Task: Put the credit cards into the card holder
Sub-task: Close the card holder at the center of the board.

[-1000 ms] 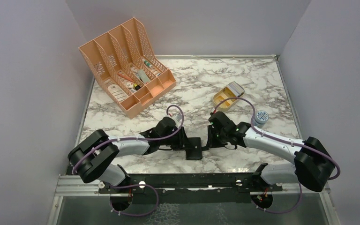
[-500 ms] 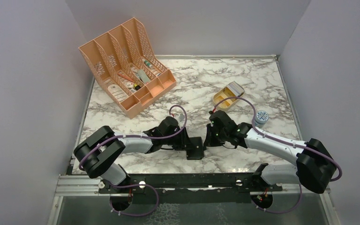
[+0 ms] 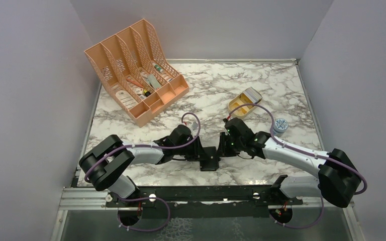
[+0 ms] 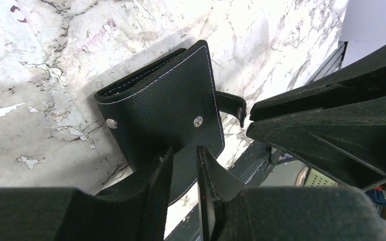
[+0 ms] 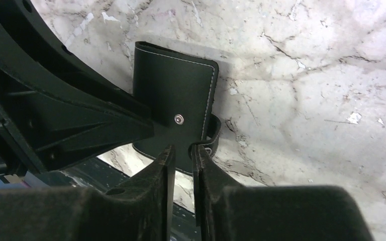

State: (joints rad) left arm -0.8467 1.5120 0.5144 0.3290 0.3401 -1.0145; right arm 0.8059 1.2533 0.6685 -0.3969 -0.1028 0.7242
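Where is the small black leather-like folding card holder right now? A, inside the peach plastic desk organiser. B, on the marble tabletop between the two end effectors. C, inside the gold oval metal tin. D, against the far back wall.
B: the small black leather-like folding card holder sits on the marble tabletop, with the left end effector and the right end effector both meeting at it.

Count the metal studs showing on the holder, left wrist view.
3: one stud near the picture-left edge of the holder, one near the tab, one on the tab. More may be hidden.
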